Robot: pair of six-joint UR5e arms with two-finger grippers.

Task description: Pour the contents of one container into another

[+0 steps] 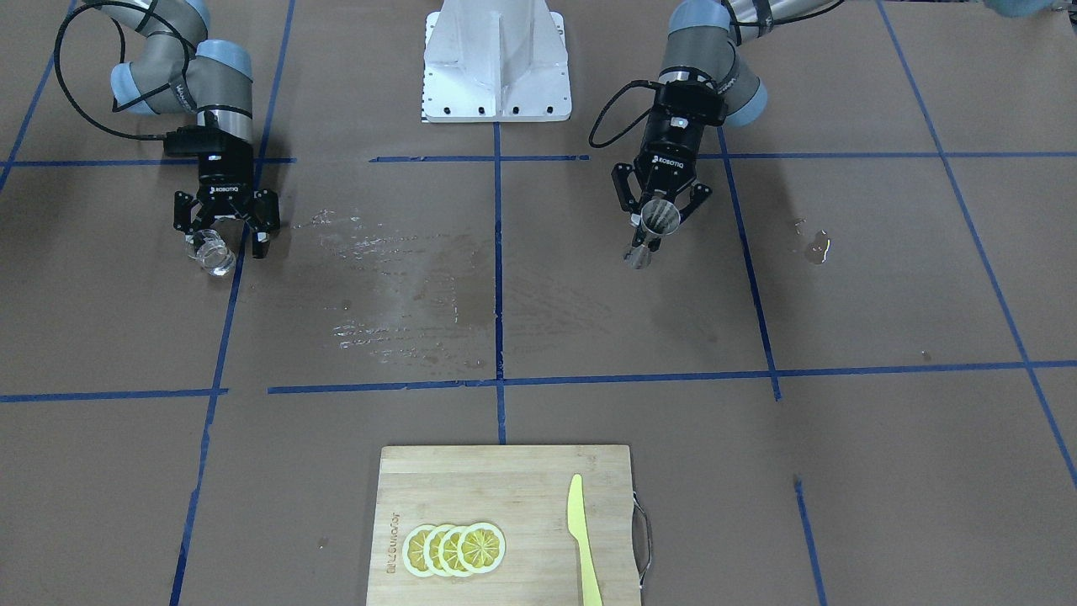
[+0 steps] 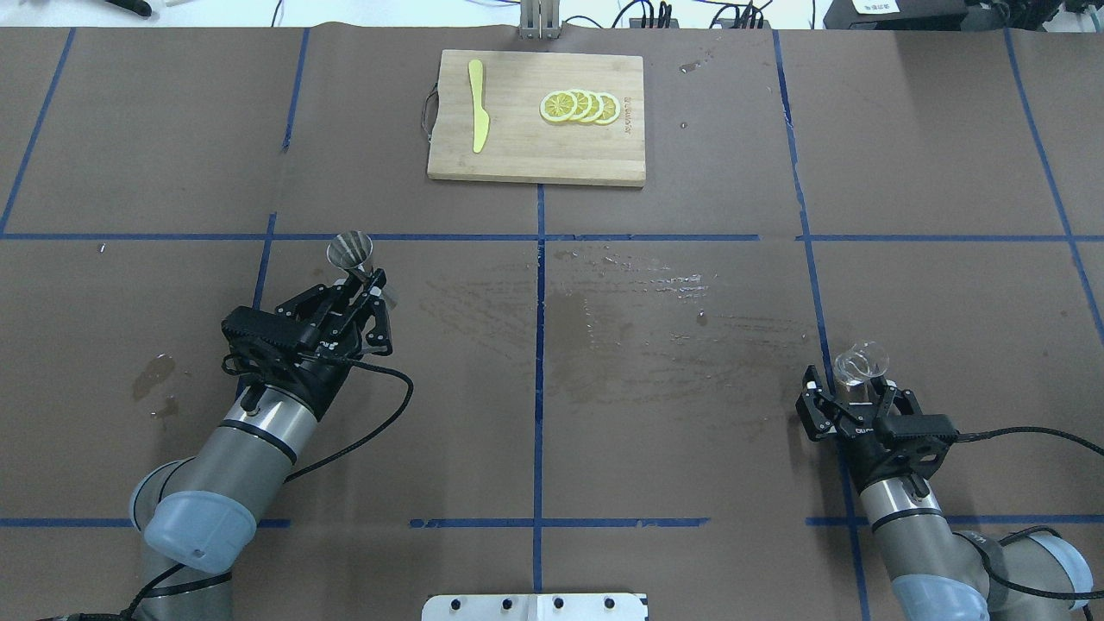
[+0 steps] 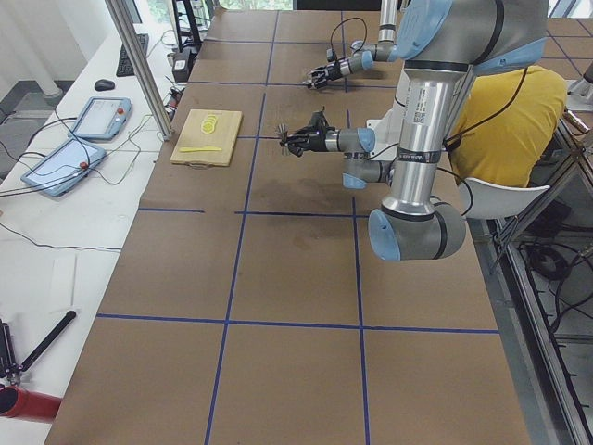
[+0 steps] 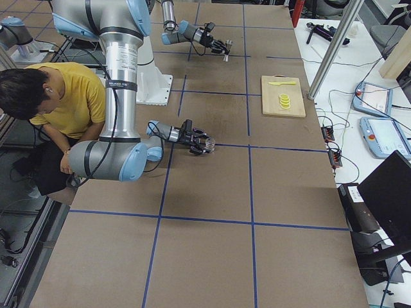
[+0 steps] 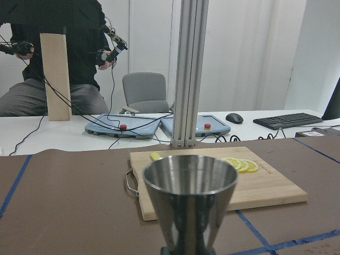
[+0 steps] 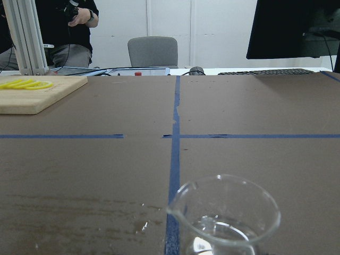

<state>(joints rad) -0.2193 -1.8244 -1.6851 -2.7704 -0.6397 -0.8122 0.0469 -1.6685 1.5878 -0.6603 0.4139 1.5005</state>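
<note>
The left gripper [image 2: 360, 291] clamps the jigger [image 2: 351, 251] at its waist; the right gripper [image 2: 851, 390] brackets the glass [image 2: 859, 366], grip unclear. Meet over the table's [image 2: 690, 448] middle and tip the glass slowly

I see a glossy steel jigger [image 5: 190, 204], a clear smooth glass [image 6: 226, 215], matt brown paper [image 1: 883, 278] and, at twelve o'clock, a wooden board [image 2: 535, 147].

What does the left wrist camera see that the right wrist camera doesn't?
Only the left wrist view shows the metal jigger, close up, and a wooden plank standing far behind. Only the right wrist view shows the glass tumbler. Both show the cutting board, a grey chair and the brown table with blue tape lines.
</note>
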